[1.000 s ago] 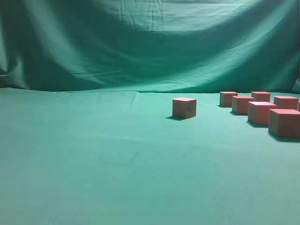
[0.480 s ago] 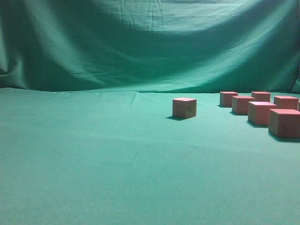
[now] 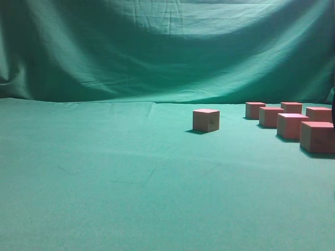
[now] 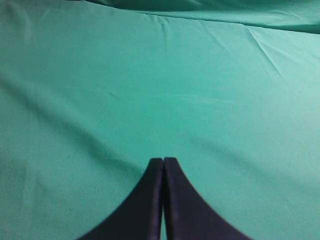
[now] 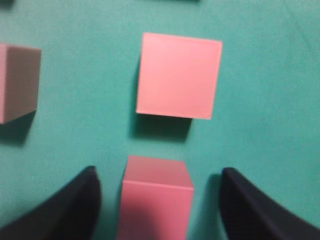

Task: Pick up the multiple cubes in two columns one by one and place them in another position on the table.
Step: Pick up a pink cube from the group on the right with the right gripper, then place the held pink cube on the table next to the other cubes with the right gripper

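Observation:
Several salmon cubes [image 3: 291, 125] stand in two columns at the right of the teal table [image 3: 104, 172]. One cube [image 3: 205, 120] stands apart near the middle. In the right wrist view my right gripper [image 5: 159, 175] is open, with its two dark fingers on either side of one cube [image 5: 156, 200] and not touching it. Another cube [image 5: 179, 75] lies just beyond it and a third [image 5: 17, 82] to the left. My left gripper [image 4: 163, 162] is shut and empty over bare cloth. It does not show in the exterior view.
A draped green cloth backdrop [image 3: 167, 47] rises behind the table. A dark sliver [image 3: 333, 107] shows at the right edge of the exterior view above the cubes. The cloth has slight wrinkles [image 4: 260, 45].
A dark sliver has come in at the right edge of the exterior view. The cubes have not moved.

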